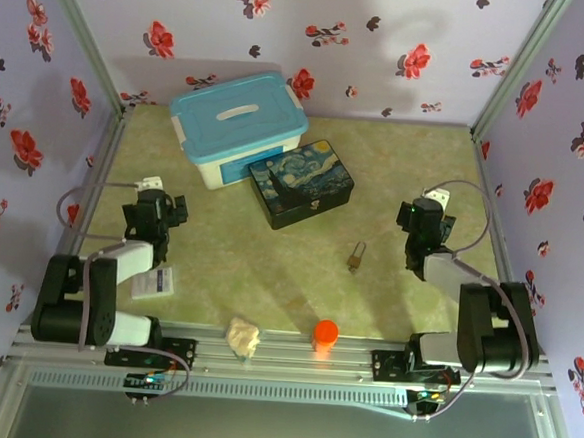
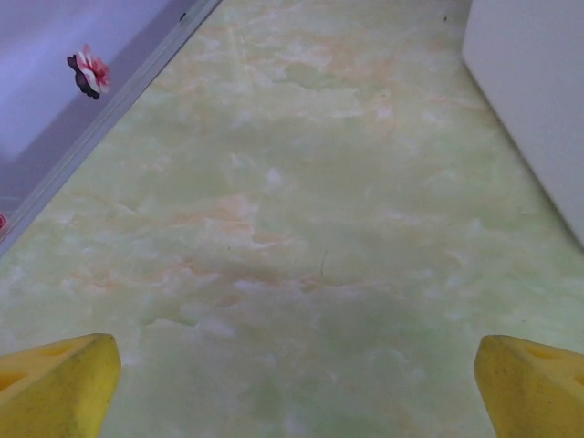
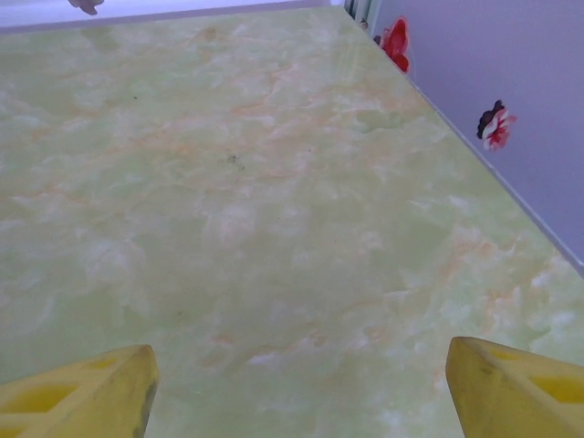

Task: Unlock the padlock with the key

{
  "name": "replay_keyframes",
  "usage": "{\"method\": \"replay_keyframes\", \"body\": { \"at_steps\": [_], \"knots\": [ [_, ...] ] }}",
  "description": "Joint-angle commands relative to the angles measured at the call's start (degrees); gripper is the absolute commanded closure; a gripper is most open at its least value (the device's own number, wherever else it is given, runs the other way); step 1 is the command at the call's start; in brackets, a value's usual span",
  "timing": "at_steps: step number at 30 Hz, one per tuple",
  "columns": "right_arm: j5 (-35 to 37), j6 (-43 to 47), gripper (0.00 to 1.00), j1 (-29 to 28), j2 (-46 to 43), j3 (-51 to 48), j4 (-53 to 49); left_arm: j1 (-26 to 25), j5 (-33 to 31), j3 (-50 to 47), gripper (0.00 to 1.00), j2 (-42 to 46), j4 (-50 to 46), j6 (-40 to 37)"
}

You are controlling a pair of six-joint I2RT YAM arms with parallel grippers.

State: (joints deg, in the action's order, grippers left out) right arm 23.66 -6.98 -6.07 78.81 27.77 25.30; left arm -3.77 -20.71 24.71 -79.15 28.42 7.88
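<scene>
Padlock [image 1: 356,255] flat on table [image 1: 268,277], centre-right, near right gripper [image 3: 297,391] but apart. Key too small to make out. Right gripper spread wide, empty; left gripper [image 2: 292,388] likewise. Bin [image 1: 238,125] and tin box [image 1: 300,185] both lidded, contents hidden.

The padlock [image 1: 356,254], small and pale brass, lay on the green marbled table [image 1: 268,277], right of centre, standing clear of other things.
</scene>
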Motion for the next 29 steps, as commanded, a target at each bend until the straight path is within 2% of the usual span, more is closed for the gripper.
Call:
{"method": "replay_keyframes", "body": {
  "at_steps": [1,4,5,8,9,14,29],
  "knots": [
    [-2.4,0.7,0.17,3.0,3.7,-3.4,15.9,1.4,1.8,-1.9,0.00,-2.3,17.3,-4.7],
    [-4.2,-0.4,0.17,4.5,7.9,-5.7,24.3,4.1,6.7,-5.5,0.00,-7.8,27.5,-2.6],
    [-6.8,-0.1,0.17,4.6,7.6,-5.2,22.4,4.0,7.0,-6.2,0.00,-9.8,31.5,-3.5],
    [-8.8,0.5,0.13,4.7,9.5,-5.0,23.4,4.0,8.9,-3.6,0.00,-9.5,25.6,-4.2],
    [-9.0,0.6,0.01,4.7,10.0,-4.9,23.7,3.8,9.1,-3.2,0.00,-9.1,24.3,-4.2],
    [-9.5,1.1,0.01,4.7,10.8,-6.1,27.1,3.7,8.8,-3.3,0.00,-9.3,24.5,-4.5],
    [-10.1,1.1,0.01,4.8,10.5,-5.9,25.9,3.7,8.7,-3.3,0.00,-9.3,24.7,-4.5]
  ]
}}
